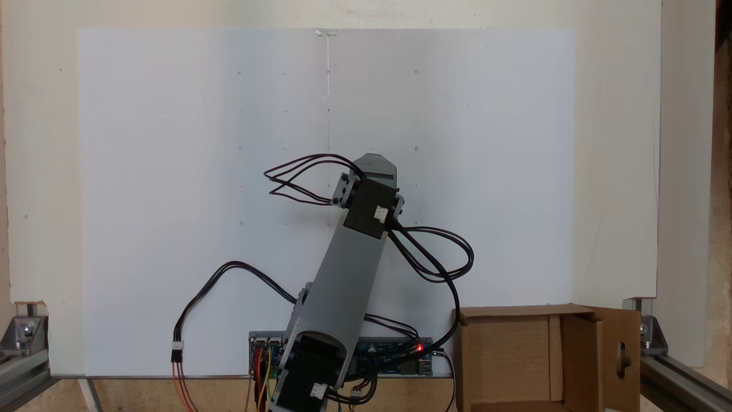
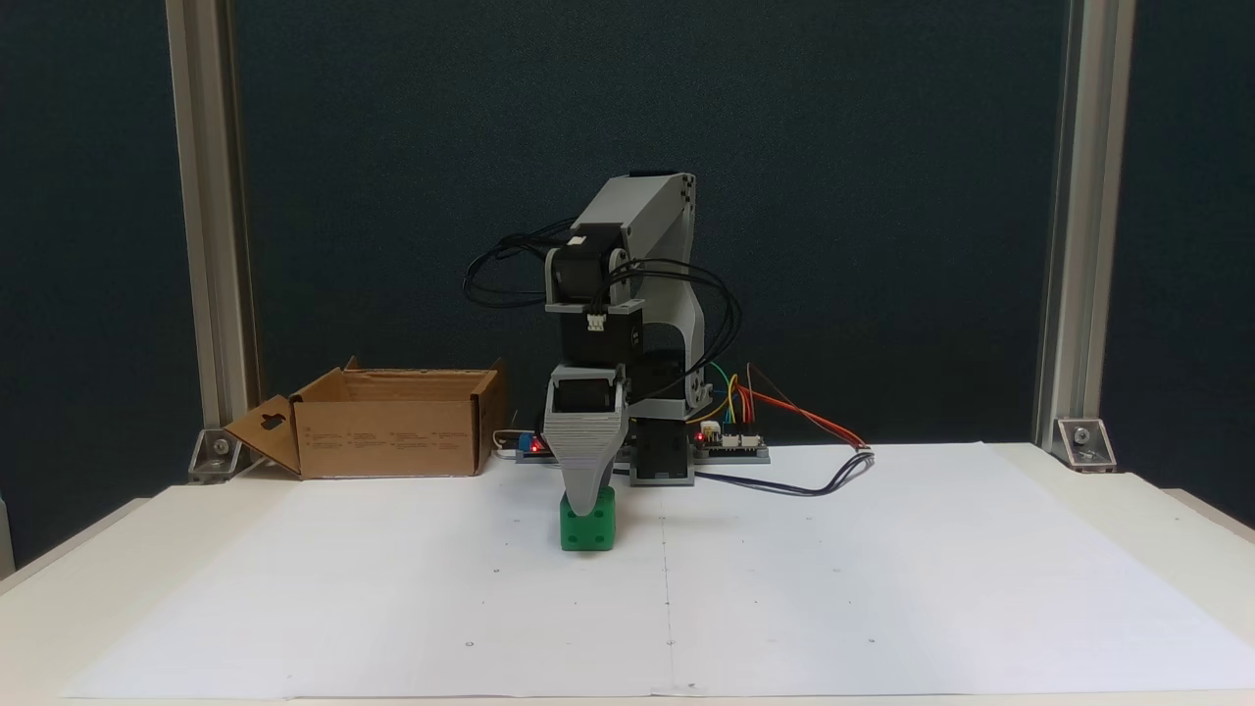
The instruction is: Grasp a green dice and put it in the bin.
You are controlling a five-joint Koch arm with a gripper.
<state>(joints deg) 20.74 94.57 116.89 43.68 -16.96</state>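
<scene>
The green dice sits on the white paper in front of the arm's base. My grey gripper points straight down onto it, and the front finger covers the middle of the dice's top edge. Its jaws stand one behind the other, so whether they are open or shut on the dice does not show. From above, the arm hides the dice. The bin is a brown cardboard box, open at the top, standing left of the arm's base. From above, the bin is at the lower right, its keyhole flap folded outward.
A controller board with coloured wires lies beside the arm's base, and black cables loop out from the arm. Aluminium frame posts stand at the table's back corners. The white paper sheet covers most of the table.
</scene>
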